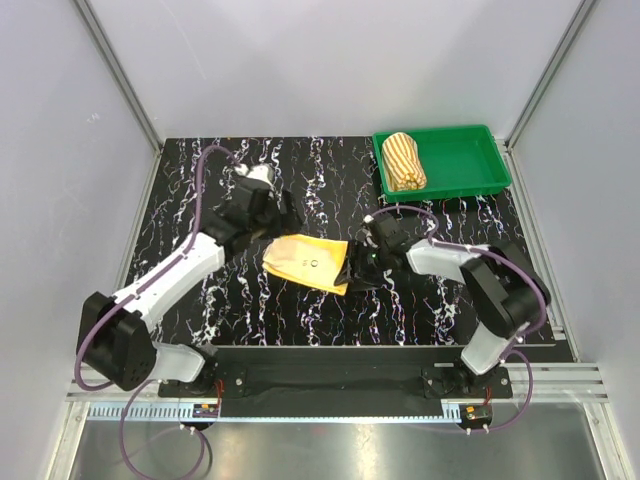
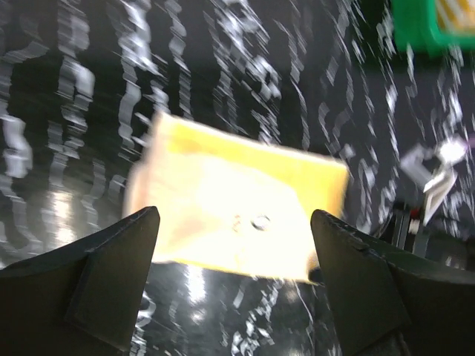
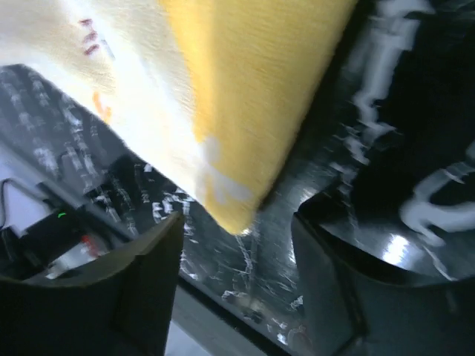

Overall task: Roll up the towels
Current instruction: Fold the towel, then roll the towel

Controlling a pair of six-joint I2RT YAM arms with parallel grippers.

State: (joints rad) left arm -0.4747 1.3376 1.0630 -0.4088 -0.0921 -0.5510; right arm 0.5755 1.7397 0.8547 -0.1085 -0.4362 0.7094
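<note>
**Both grippers spread at the yellow towel**

The left gripper hangs with its jaws wide apart and nothing between the pads. The yellow towel lies flat on the marbled table, just ahead of it and framed by the two fingers. On the towel's other side, the right gripper is parted too. A towel corner dips into the gap between its fingers, and neither one pinches it. The striped towel sits rolled in the green tray, well beyond the right gripper.
</note>
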